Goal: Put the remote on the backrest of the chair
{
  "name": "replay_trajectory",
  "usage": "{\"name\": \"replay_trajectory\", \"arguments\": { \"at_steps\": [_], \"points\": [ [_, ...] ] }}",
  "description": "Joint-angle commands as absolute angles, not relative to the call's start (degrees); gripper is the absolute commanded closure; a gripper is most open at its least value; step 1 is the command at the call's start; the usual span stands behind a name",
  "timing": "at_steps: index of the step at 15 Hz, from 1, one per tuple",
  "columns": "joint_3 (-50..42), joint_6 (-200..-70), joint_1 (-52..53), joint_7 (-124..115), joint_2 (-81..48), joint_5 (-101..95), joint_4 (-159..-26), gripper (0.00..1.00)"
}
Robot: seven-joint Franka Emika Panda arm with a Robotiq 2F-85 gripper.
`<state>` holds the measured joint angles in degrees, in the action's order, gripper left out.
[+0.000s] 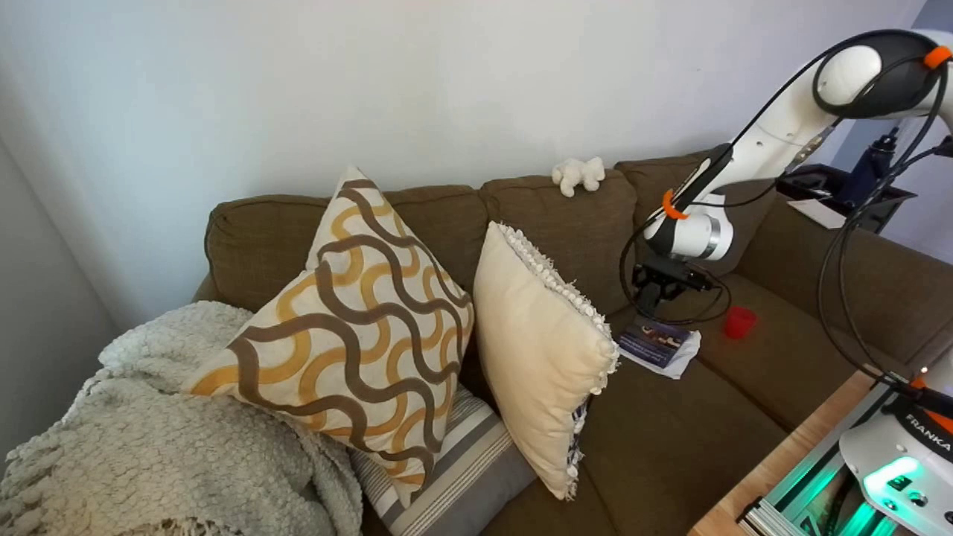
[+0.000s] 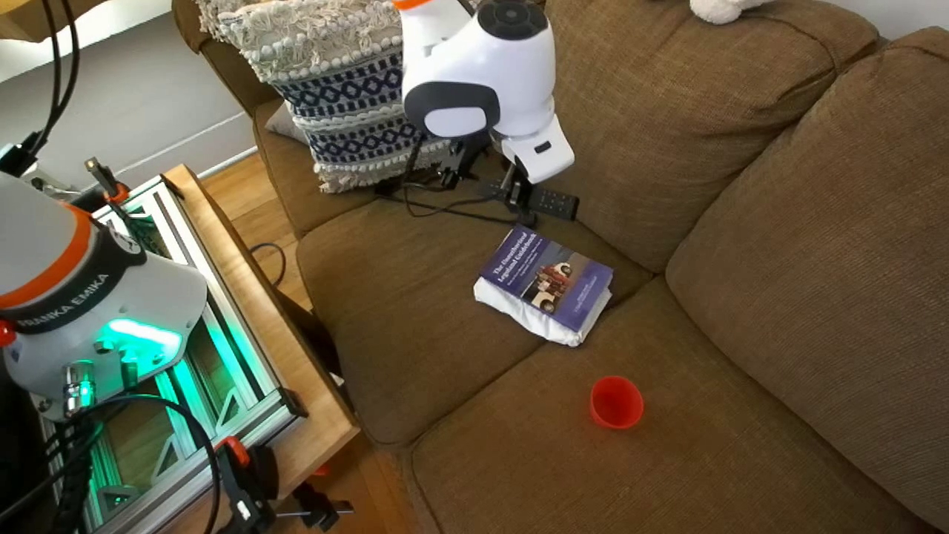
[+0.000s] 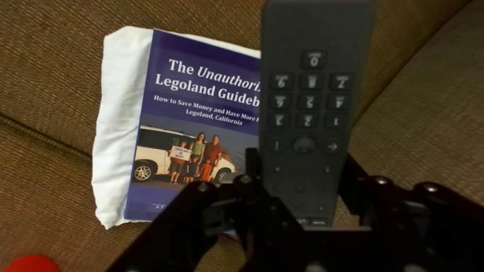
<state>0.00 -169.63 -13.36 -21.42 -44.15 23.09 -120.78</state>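
Observation:
My gripper (image 3: pixel 300 170) is shut on the black remote (image 3: pixel 310 102), its fingers pressing both long sides in the wrist view. The number end points away from the gripper. In an exterior view the gripper (image 2: pixel 519 196) holds the remote (image 2: pixel 554 203) above the seat, just behind a book. In an exterior view the gripper (image 1: pixel 654 290) hangs low before the back cushions; the remote is hard to make out there. The chair is the large olive-brown sofa (image 1: pixel 555 219), also in an exterior view (image 2: pixel 808 200). Its padded backrest rises behind the gripper.
A purple book (image 2: pixel 549 274) on white cloth lies on the seat under the gripper. A red cup (image 2: pixel 617 402) stands nearby. A white plush toy (image 1: pixel 579 176) sits on the backrest top. A cream pillow (image 1: pixel 540 357), patterned pillow (image 1: pixel 365 320) and blanket (image 1: pixel 164 424) fill one end.

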Motion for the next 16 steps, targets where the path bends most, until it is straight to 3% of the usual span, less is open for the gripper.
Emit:
{"name": "replay_trajectory", "arguments": {
  "at_steps": [1, 9, 10, 11, 13, 14, 16],
  "points": [
    [-0.92, -168.83, -11.1, -18.43, -29.99, 22.77, -134.36, 0.74],
    [-4.07, -168.63, -7.2, -19.55, -9.75, 22.9, -150.41, 0.74],
    [-2.99, -169.58, -7.59, -19.53, -15.36, 23.04, -146.14, 0.74],
    [-3.02, -169.58, -7.6, -19.53, -13.96, 23.04, -147.07, 0.49],
    [-2.9, -169.58, -7.58, -19.53, -14.05, 23.04, -146.91, 0.49],
    [-1.34, -169.06, -8.1, -19.39, -17.69, 24.83, -145.64, 0.74],
    [7.63, -172.16, -12.02, -17.44, -19.61, 36.2, -141.83, 0.74]
  ]
}}
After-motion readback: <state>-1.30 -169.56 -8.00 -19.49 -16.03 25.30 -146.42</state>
